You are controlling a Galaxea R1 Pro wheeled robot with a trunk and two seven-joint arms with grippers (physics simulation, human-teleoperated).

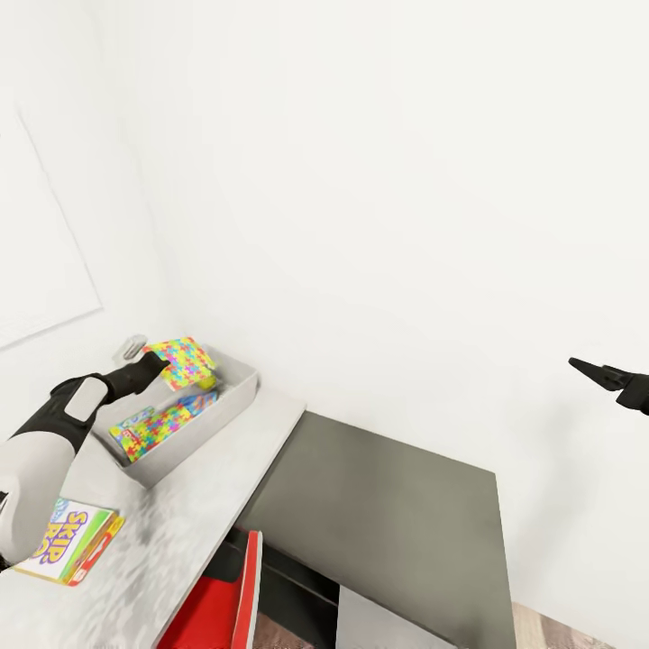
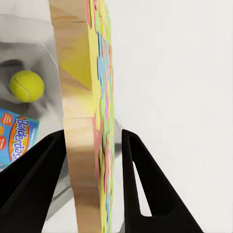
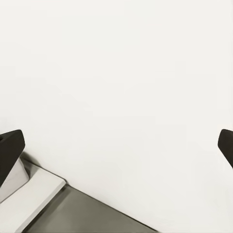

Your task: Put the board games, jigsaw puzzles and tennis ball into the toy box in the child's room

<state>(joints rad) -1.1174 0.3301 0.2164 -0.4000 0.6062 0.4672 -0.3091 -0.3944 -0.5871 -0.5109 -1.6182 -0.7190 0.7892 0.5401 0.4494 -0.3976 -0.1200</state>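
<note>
Holding a jigsaw puzzle (image 1: 183, 359) clamped over the toy box (image 1: 236, 394), the left gripper (image 2: 92, 160) probably needs next to lower and let go, while the right gripper (image 3: 116, 145) hangs spread and empty.

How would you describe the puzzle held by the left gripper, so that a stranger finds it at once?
Look at the light-grey toy box on the table. Above it, the left gripper holds a jigsaw puzzle. Unlike the second puzzle lying inside, it is lifted and tilted.
</note>
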